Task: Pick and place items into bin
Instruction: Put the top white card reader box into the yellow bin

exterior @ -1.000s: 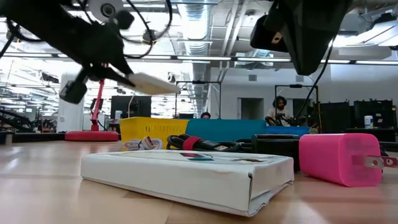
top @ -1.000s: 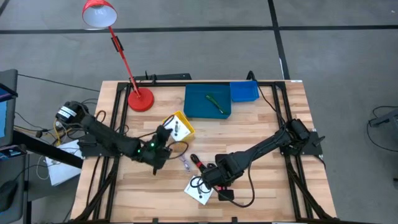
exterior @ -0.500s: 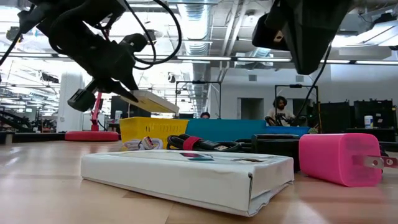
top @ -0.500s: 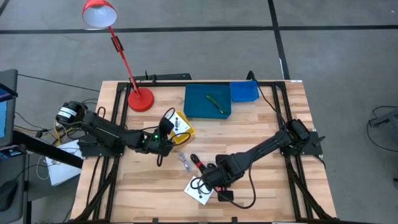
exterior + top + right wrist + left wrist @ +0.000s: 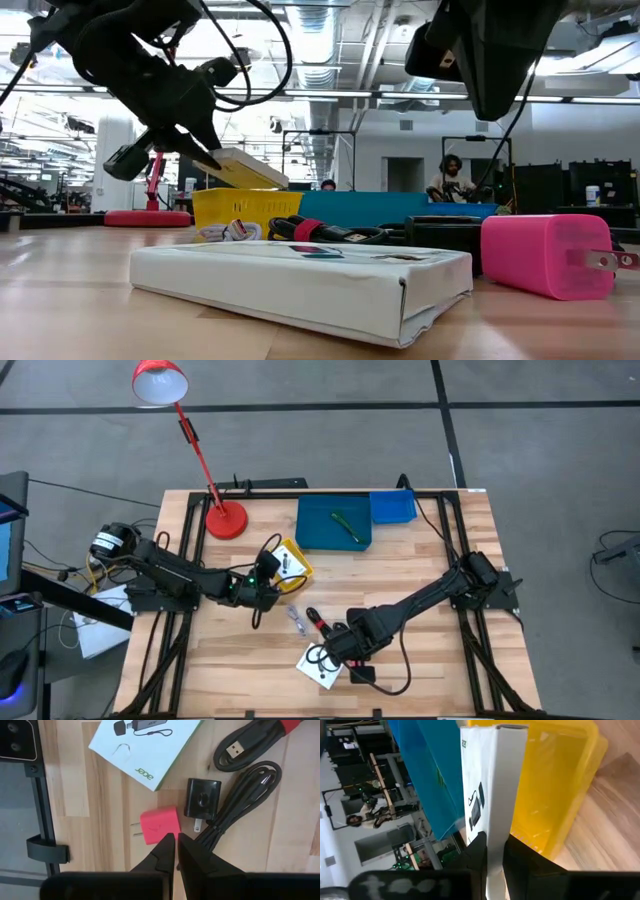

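My left gripper [image 5: 264,575] is shut on a flat white box with black print [image 5: 492,795] and holds it over the small yellow bin [image 5: 290,563]. My right gripper [image 5: 173,851] is shut and hovers above the pile of items, touching none. Beneath it lie a pink plug [image 5: 159,826], a black charger [image 5: 202,798], coiled black cables [image 5: 247,782] and a white card box [image 5: 145,745]. A coiled black cable with a red strap and a bundled white cable lie next to the pile. A green pen [image 5: 347,525] rests in the teal bin [image 5: 315,538]. My left gripper pinches the white box between its two fingers at the near end [image 5: 495,847], one finger [image 5: 476,854] on the printed broad face and one on the opposite face. The fingers lie along the box. It is lifted clear and tilted, its free end [image 5: 270,178] slanting down over the yellow bin's rim.
A red desk lamp's base [image 5: 226,520] stands at the far left of the table. A smaller blue bin [image 5: 393,507] adjoins the teal one. Bare wood lies to the right and along the near edge. People show in the room beyond the table [image 5: 449,175].
My left gripper moved the white box only slightly, keeping it over the yellow bin. It also moved down, and the box tipped so its free end slants toward the bin. Over the last half second it only sank a little.
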Available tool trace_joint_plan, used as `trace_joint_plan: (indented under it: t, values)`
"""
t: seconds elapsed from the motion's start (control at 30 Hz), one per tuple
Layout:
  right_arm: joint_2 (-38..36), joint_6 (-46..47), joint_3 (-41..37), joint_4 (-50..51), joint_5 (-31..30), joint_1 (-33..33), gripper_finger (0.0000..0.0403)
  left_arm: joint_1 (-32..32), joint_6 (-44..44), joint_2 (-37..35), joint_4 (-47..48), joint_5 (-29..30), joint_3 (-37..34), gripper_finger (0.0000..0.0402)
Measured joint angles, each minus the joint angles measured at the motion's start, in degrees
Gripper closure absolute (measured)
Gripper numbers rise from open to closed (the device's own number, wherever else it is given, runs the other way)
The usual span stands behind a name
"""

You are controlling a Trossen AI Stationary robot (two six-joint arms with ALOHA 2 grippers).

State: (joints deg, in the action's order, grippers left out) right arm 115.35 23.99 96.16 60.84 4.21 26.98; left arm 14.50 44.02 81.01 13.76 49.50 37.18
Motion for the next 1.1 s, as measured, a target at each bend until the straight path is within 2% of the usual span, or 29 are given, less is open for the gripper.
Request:
trace_joint_plan:
  t: [0.23,0.53,0.7,1.1]
  values:
    - [0.0,0.0,0.0,0.0,0.0,0.0,0.0386,0.0,-0.6,0.0,2.5,0.1,0.0,0.0369]
    - [0.0,0.0,0.0,0.0,-0.8,0.0,0.0386,0.0,-0.9,0.0,2.3,0.1,0.0,0.0302]
    - [0.0,0.0,0.0,-0.1,-0.9,0.0,0.0386,0.0,-2.7,0.0,2.2,0.0,0.0,0.0279]
    - [0.0,0.0,0.0,-1.0,-0.9,0.0,0.0386,0.0,-2.1,0.0,2.3,0.0,0.0,0.0271]
